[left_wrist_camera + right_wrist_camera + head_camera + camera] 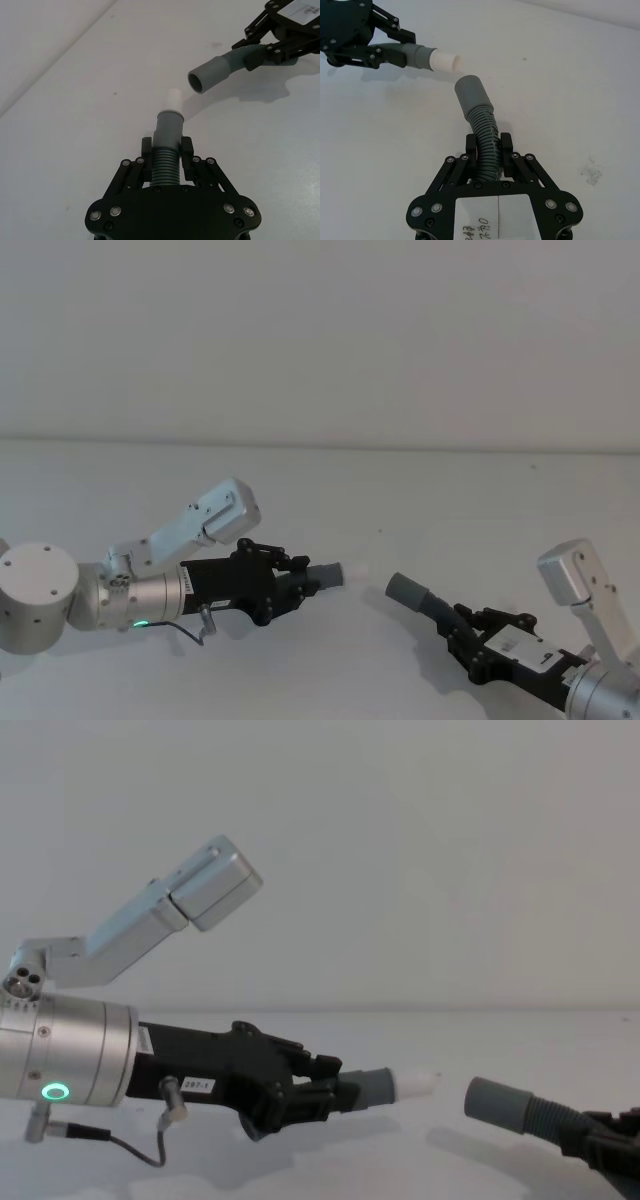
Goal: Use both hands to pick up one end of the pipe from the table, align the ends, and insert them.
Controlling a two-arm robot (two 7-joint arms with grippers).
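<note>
Both hoses look light and bendy, so keep your left gripper (pixel 167 157) clamped on the ribs just behind the white-tipped cuff (pixel 169 124), and your right gripper (pixel 489 152) likewise behind the plain cuff (pixel 471 96), both held above the table (pixel 420 490), ends near but apart.

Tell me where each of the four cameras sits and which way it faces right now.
Head view: high, looking down at the white table; both arms show, left gripper, right gripper.
Chest view: low, looking across the table; left silver wrist with green ring light shows large.
Left wrist view: along its black jaws, shut on the short grey corrugated hose with white-tipped cuff.
Right wrist view: along its jaws, shut on the long grey corrugated hose with plain cuff.
Both wrist views share the two facing cuffs, apart.
</note>
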